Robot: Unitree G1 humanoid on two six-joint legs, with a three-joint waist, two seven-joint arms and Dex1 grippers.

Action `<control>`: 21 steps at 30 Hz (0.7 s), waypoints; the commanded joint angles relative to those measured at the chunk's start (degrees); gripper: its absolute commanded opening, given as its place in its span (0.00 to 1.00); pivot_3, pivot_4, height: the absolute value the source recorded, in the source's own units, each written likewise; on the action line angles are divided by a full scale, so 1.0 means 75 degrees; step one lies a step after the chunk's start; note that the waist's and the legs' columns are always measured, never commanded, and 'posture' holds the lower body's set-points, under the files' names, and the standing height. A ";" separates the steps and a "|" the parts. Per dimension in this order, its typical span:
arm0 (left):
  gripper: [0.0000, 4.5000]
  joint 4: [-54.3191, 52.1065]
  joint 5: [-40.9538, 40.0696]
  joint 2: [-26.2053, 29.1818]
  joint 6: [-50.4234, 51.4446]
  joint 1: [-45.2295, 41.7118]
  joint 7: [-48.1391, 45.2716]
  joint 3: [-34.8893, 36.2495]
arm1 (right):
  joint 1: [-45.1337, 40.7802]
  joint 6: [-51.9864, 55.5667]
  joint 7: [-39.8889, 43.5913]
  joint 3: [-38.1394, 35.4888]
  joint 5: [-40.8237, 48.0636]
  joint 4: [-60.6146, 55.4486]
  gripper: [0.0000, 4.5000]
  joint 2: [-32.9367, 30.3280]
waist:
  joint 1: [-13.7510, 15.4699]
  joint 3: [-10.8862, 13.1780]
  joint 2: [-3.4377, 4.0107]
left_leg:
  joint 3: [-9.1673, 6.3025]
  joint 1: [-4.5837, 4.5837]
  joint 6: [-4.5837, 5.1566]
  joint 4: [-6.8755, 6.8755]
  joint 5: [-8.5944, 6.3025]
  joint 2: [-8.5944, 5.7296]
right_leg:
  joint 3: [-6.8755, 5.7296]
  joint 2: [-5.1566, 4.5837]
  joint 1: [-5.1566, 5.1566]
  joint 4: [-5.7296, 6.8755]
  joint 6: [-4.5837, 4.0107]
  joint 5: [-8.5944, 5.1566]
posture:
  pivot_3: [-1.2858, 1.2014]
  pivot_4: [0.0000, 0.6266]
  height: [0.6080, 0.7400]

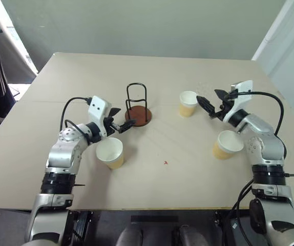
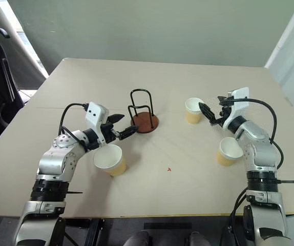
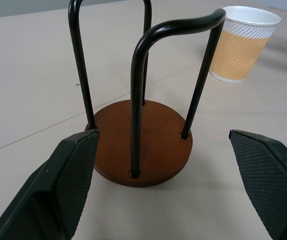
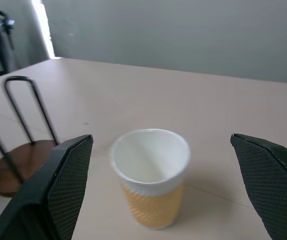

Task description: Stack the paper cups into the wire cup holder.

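Right, positions first:
Left gripper (image 1: 122, 119): fingers spread wide, nothing between them, aimed at the wire cup holder (image 1: 138, 105), which sits just beyond the fingertips; in the left wrist view one finger (image 3: 58, 185) seems almost against the edge of the disc base, though contact is hard to judge.
Right gripper (image 1: 212, 105): fingers spread wide as well, holding nothing, pointing toward the far cup (image 1: 188, 103); that cup stands upright just in front of the fingertips, a small gap between them.
Cup by the left arm (image 1: 110, 152): upright on the table (image 1: 157, 77), close beside the left forearm and nearer the robot than the holder.
Cup by the right arm (image 1: 226, 144): on the table just beside the right forearm, standing upright, mouth up.
Holder contents: black wire loops stand upright on the reddish-brown disc, with no cup inside them.
Cup contents: all three show white insides with nothing in them.
Holder and far cup: well apart on the table, the holder toward the left arm, the cup toward the right.
Red mark (image 1: 166, 162): small, on the tabletop between the two arms.
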 commanded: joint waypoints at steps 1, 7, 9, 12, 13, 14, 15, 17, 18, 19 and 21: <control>0.99 0.0050 -0.0004 -0.0008 -0.0194 -0.0252 0.0048 0.0167 | -0.0009 0.0081 0.0264 0.0060 0.0203 -0.0558 1.00 -0.0154 | -0.0002 0.0000 0.0000 | 0.0000 0.0000 0.0000 0.0001 0.0000 0.0000 | 0.0000 0.0000 0.0000 -0.0001 0.0000 0.0000 | 0.52 0.24 1.00; 0.99 0.0072 -0.0052 0.0005 -0.0134 -0.0311 0.0101 0.0208 | 0.0149 0.0566 0.0737 0.0077 0.0617 -0.0979 1.00 -0.0297 | 0.0002 0.0000 0.0000 | -0.0002 0.0000 0.0000 0.0015 0.0000 -0.0001 | -0.0001 0.0001 0.0001 -0.0001 0.0000 0.0000 | 0.52 0.24 1.00; 0.99 0.0085 -0.0026 0.0026 -0.0151 -0.0302 0.0118 0.0213 | 0.0240 0.0747 0.0898 0.0088 0.0780 -0.1171 1.00 -0.0375 | 0.0003 0.0000 0.0000 | -0.0001 0.0000 0.0000 0.0017 0.0000 -0.0002 | -0.0002 0.0001 0.0004 -0.0001 0.0000 0.0000 | 0.52 0.24 1.00; 0.99 0.0184 0.0031 0.0035 -0.0219 -0.0329 0.0185 0.0219 | 0.0305 0.0818 0.0945 0.0104 0.0822 -0.1278 1.00 -0.0439 | -0.0003 0.0000 0.0000 | 0.0000 0.0000 0.0000 0.0019 0.0000 -0.0001 | -0.0002 0.0001 0.0005 -0.0001 0.0000 0.0000 | 0.52 0.24 1.00; 0.99 0.0226 0.0041 0.0032 -0.0246 -0.0352 0.0202 0.0215 | 0.0305 0.0820 0.0938 0.0106 0.0813 -0.1279 1.00 -0.0442 | -0.0005 0.0000 0.0000 | -0.0001 0.0001 0.0000 0.0020 0.0000 -0.0001 | -0.0002 0.0001 0.0005 0.0000 0.0000 0.0000 | 0.52 0.24 1.00; 0.99 0.0264 0.0049 0.0020 -0.0271 -0.0380 0.0237 0.0219 | 0.0307 0.0820 0.0932 0.0110 0.0807 -0.1284 1.00 -0.0437 | -0.0005 0.0000 0.0000 | -0.0001 0.0002 0.0000 0.0020 0.0000 0.0000 | -0.0002 0.0002 0.0005 0.0000 0.0000 0.0000 | 0.52 0.24 1.00; 0.99 0.0295 0.0051 0.0007 -0.0288 -0.0406 0.0268 0.0223 | 0.0312 0.0821 0.0927 0.0115 0.0803 -0.1295 1.00 -0.0432 | -0.0006 0.0000 0.0000 | -0.0002 0.0002 0.0000 0.0021 0.0000 0.0000 | -0.0002 0.0002 0.0005 0.0001 0.0000 0.0000 | 0.52 0.24 1.00; 0.99 0.0381 0.0076 -0.0016 -0.0342 -0.0468 0.0349 0.0227 | 0.0323 0.0813 0.0921 0.0139 0.0786 -0.1309 1.00 -0.0413 | -0.0002 0.0000 0.0000 | -0.0003 0.0003 0.0000 0.0023 0.0000 -0.0001 | -0.0002 0.0002 0.0005 0.0002 0.0000 0.0000 | 0.52 0.24 1.00; 0.99 0.0427 0.0097 -0.0028 -0.0370 -0.0498 0.0407 0.0228 | 0.0327 0.0810 0.0922 0.0148 0.0778 -0.1310 1.00 -0.0410 | -0.0001 0.0000 0.0000 | -0.0004 0.0002 0.0001 0.0024 0.0000 -0.0001 | -0.0002 0.0002 0.0005 0.0002 0.0000 0.0000 | 0.52 0.24 1.00; 0.99 0.0467 0.0114 -0.0035 -0.0397 -0.0523 0.0459 0.0225 | 0.0332 0.0806 0.0924 0.0157 0.0770 -0.1311 1.00 -0.0412 | -0.0001 0.0000 0.0000 | -0.0004 0.0002 0.0000 0.0025 0.0000 -0.0001 | -0.0002 0.0002 0.0005 0.0002 0.0000 0.0000 | 0.52 0.24 1.00; 0.99 0.0551 0.0161 -0.0056 -0.0440 -0.0573 0.0586 0.0220 | 0.0340 0.0801 0.0929 0.0173 0.0761 -0.1309 1.00 -0.0419 | -0.0002 0.0000 0.0000 | -0.0004 0.0002 0.0000 0.0025 0.0000 -0.0001 | -0.0002 0.0002 0.0005 0.0001 0.0000 0.0000 | 0.52 0.24 1.00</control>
